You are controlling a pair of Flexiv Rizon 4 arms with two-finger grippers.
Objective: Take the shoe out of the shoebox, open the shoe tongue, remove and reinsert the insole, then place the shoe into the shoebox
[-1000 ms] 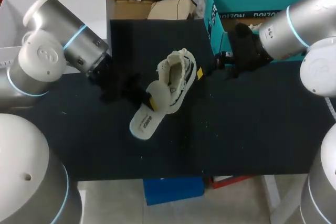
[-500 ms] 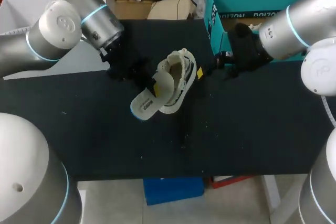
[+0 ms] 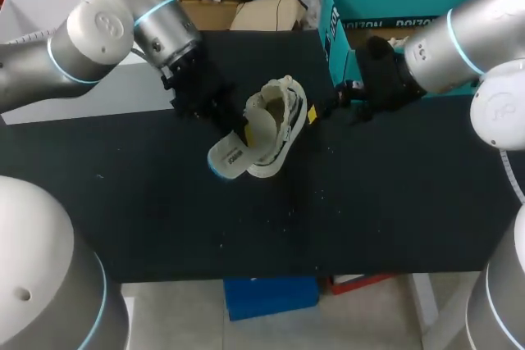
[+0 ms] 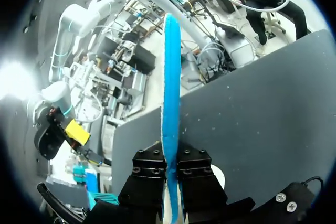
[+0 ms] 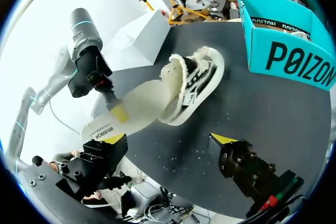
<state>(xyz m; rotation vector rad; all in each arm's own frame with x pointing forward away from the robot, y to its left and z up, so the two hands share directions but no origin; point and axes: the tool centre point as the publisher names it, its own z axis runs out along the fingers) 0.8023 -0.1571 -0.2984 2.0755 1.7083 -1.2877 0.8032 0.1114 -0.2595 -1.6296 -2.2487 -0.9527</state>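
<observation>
A cream sneaker (image 3: 279, 120) lies on the black table, its tongue pulled open; it also shows in the right wrist view (image 5: 199, 80). My left gripper (image 3: 223, 119) is shut on the insole (image 3: 234, 152), white on top and blue underneath. The insole's front end leans into the shoe's opening and its heel end sticks out toward the front left. Seen from the left wrist, the insole's blue edge (image 4: 170, 93) stands upright between the fingers (image 4: 152, 167). My right gripper (image 5: 168, 140) hangs open to the right of the shoe, with nothing in it. The teal shoebox (image 3: 385, 2) stands at the back right.
A white box (image 3: 49, 18) sits at the table's back left edge. Small white crumbs (image 3: 316, 194) dot the table in front of the shoe. The table (image 3: 394, 211) is bare at the front and right.
My left arm has swung back and to the right, carrying the insole against the shoe's opening. The shoe and the right arm have stayed put.
</observation>
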